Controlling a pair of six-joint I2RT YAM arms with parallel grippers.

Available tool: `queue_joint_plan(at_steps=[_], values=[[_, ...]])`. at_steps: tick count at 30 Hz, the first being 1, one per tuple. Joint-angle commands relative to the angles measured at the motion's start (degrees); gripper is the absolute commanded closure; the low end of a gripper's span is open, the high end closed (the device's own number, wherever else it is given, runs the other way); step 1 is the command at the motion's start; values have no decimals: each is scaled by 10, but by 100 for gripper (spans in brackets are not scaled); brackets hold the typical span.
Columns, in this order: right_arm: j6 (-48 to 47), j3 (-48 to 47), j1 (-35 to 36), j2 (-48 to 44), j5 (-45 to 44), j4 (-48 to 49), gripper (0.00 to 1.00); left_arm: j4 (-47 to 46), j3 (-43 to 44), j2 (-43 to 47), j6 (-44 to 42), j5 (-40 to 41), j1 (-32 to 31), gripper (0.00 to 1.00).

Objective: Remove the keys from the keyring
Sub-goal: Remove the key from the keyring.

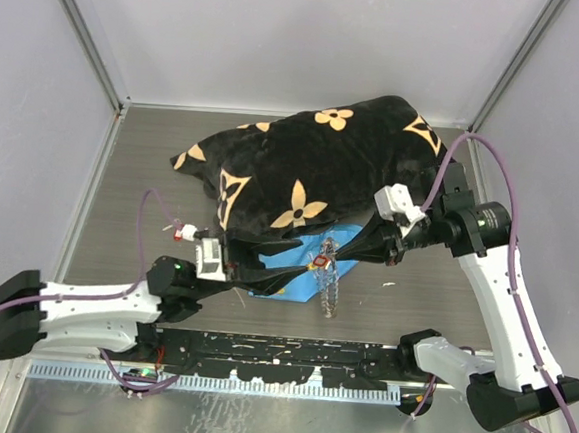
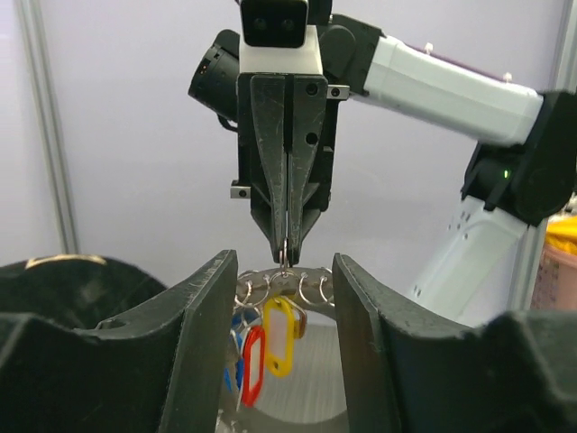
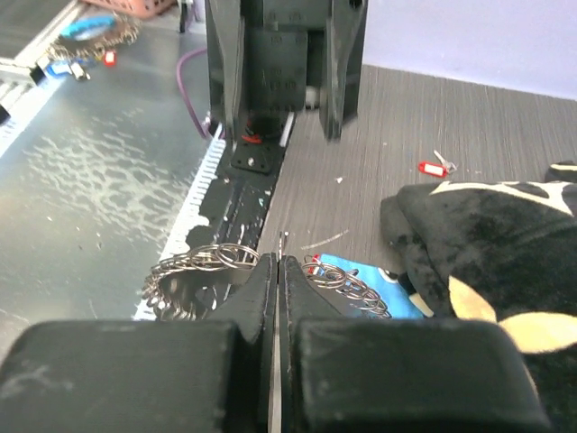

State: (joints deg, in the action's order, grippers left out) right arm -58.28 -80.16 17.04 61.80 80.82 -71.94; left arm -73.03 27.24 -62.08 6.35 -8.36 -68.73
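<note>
The keyring (image 1: 330,285) is a silvery chain loop hanging from my right gripper (image 1: 338,259) above a blue cloth. In the right wrist view my right gripper (image 3: 278,262) is shut on a thin ring of the keyring (image 3: 194,262), and chain shows on both sides of the jaws. In the left wrist view the keys hang under the keyring (image 2: 311,287): a yellow-headed one (image 2: 279,336), a red one (image 2: 252,365), and a blue one behind. My left gripper (image 2: 285,269) stands open around them, its fingers (image 2: 203,343) apart from the ring. A loose red key (image 1: 183,233) lies on the table.
A black plush cushion with tan flowers (image 1: 313,173) fills the back middle of the table. The blue cloth (image 1: 300,276) lies below the ring. White walls close in the left, right and back. A metal rail (image 1: 256,382) runs along the near edge.
</note>
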Motion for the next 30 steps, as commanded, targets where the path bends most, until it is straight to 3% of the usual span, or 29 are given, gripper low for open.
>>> queue_joint_plan(at_steps=[1,4,9,16,30], values=[[-183,27,1,-6,-23,-93,99,180,-22,110,-70,5,0,52],[-245,51,2,0,-46,-115,99,307,-27,152,-100,10,0,52],[-275,88,0,8,-77,-115,99,322,-48,137,-112,-5,0,52],[-321,148,1,17,-102,-116,99,234,-60,38,-72,-28,0,65],[-367,191,3,27,-105,-116,99,56,-64,-134,49,-70,0,66]])
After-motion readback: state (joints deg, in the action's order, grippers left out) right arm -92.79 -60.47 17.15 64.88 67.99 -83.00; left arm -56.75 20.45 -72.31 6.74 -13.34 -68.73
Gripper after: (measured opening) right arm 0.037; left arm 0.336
